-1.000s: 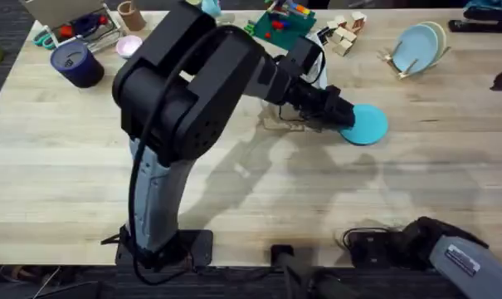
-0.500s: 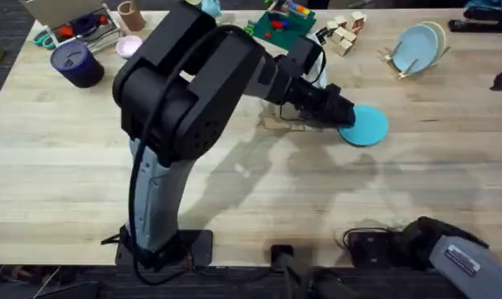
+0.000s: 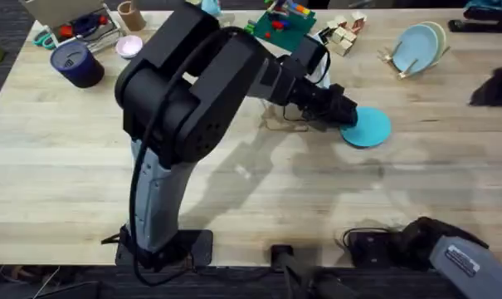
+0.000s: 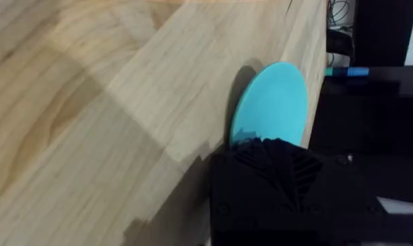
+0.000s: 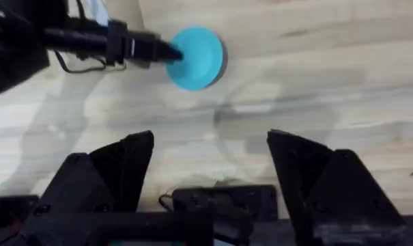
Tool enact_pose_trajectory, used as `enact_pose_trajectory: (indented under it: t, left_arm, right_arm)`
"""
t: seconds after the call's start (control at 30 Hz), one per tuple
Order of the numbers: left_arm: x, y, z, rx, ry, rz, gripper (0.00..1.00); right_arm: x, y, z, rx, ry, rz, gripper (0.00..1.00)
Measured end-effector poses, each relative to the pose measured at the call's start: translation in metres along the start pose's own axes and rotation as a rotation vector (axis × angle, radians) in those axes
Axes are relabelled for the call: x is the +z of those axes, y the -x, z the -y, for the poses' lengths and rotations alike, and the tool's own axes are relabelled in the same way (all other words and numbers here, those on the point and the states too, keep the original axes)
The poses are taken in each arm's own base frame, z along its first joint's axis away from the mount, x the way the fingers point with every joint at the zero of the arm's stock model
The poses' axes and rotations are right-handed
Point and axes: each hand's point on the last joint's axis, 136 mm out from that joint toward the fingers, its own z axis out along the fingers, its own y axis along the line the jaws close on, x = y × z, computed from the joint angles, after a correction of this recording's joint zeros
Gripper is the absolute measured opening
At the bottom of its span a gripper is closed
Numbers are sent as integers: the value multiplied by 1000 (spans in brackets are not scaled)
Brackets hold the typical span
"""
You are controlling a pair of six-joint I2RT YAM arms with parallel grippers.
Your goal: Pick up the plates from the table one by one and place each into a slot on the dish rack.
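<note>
Far left corner: dark navy round cup point(image 3: 77, 63), upright
Beside it: small pink round dish point(image 3: 129, 46)
Far edge, middle: green flat board carrying colourful toy pieces point(image 3: 280, 22)
Right of that: pile of pale wooden blocks point(image 3: 343, 31)

Overhead high, facing fwd, left wrist close on teal plate point(image 4: 271, 102), right wrist farther, same plate

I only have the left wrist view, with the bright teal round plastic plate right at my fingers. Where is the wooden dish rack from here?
Observer: The small light-wood dish rack stands near the far right corner of the table, beyond the teal plate.
Operator: Anything in it?
Observer: A pale blue plate and a cream-yellow plate stand in its slots.
Operator: And the right arm?
Observer: The right gripper is open, raised high on the right, well apart from the teal plate.
</note>
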Motion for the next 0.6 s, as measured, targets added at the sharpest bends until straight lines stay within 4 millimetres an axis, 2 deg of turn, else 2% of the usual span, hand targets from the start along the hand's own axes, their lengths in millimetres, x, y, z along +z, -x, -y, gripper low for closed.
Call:
enact_pose_trajectory:
  t: [0.23,0.47,0.6]
  left_arm:
    - [0,0,0,-5,3,2,41]
    - [0,1,-1,-7,6,4,40]
    - [1,1,-1,-9,10,6,40]
  right_arm:
    - [45,-6,-5,44,89,-35,996]
    - [82,-28,-10,85,155,-72,996]
    - [108,-30,-11,93,191,-64,996]
